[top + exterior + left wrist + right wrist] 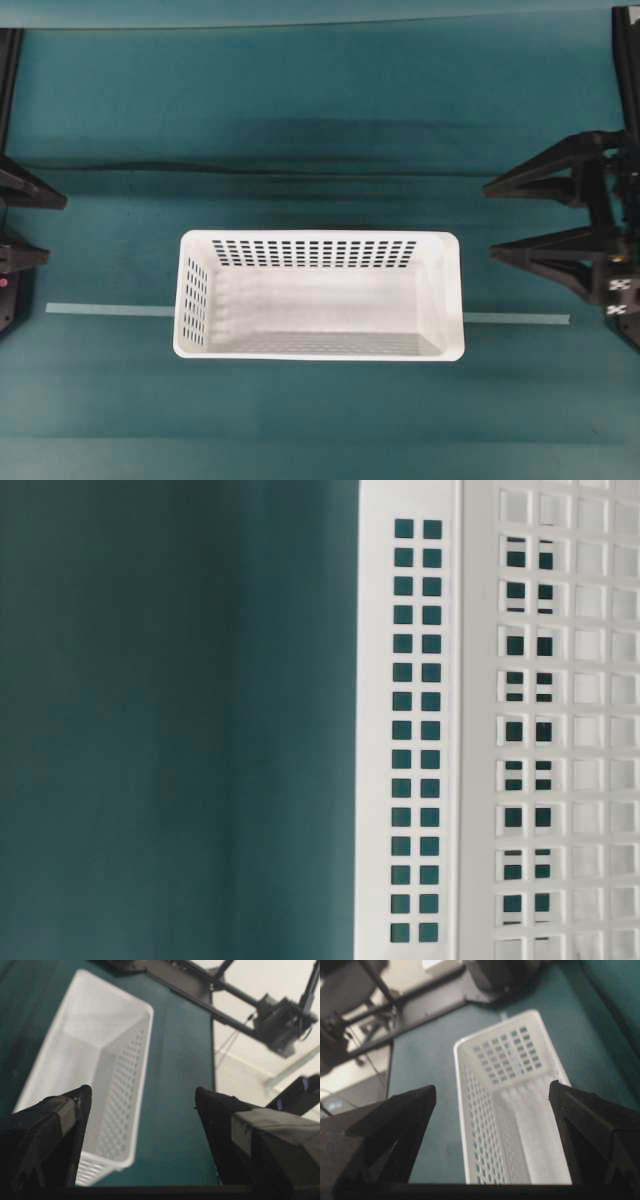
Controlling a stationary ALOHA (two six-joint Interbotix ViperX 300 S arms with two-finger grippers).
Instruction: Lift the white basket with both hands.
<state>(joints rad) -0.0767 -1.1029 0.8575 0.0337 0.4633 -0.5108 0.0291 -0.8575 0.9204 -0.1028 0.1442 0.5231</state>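
**Basket not yet gripped, both arms standing off**

I am looking at the table (320,110) first: its green cloth is carrying the basket (320,240), which is sitting flat at the centre of the overhead view, slightly toward 6 o'clock, on a pale tape line (105,309). The basket is looking empty and no part of it is lifted.

My right gripper (488,220) is sitting at 3 o'clock of the basket, well apart from its short wall, jaws spread wide. Its wrist camera is looking down the basket's length between the two fingers, with nothing between them.

My left gripper (142,1097) is waiting at 9 o'clock, mostly off the overhead view's edge. Its wrist view is showing the fingers wide apart and empty, the basket's near corner lying below them.

I am judging the task as barely begun: both approaches, both grips on the rim and the lift itself are all left to do.
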